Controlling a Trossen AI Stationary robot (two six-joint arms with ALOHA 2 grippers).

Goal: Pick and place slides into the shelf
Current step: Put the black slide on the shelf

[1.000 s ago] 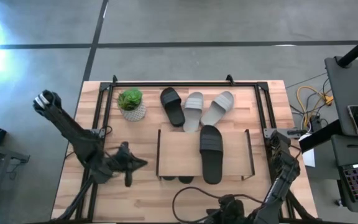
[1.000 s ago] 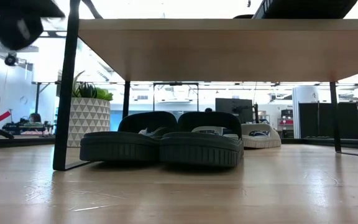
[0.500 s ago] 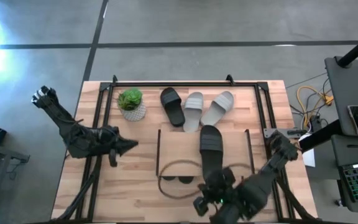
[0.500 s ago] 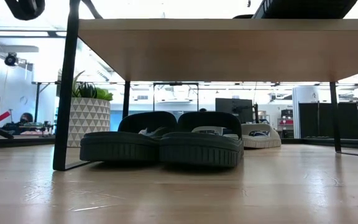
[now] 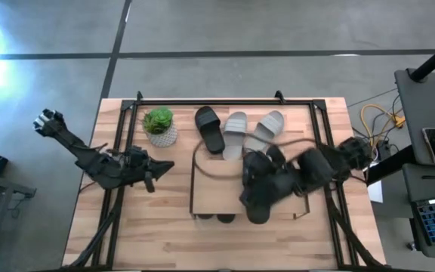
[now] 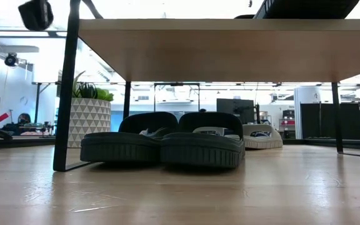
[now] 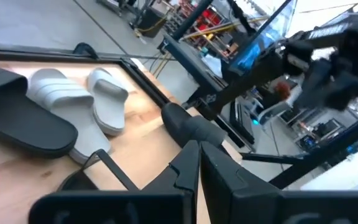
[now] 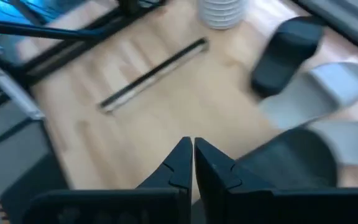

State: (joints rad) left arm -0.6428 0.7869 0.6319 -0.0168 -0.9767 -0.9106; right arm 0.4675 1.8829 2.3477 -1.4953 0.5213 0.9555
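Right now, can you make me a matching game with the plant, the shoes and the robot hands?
Things:
1. plant
2. grey slides
3. two dark slides
4. left gripper

Places or states:
A. under the shelf
B. shut, left of the shelf
C. behind the shelf, side by side
D. back left of the table

Pairs: 1-D, 2-C, 3-A, 4-B
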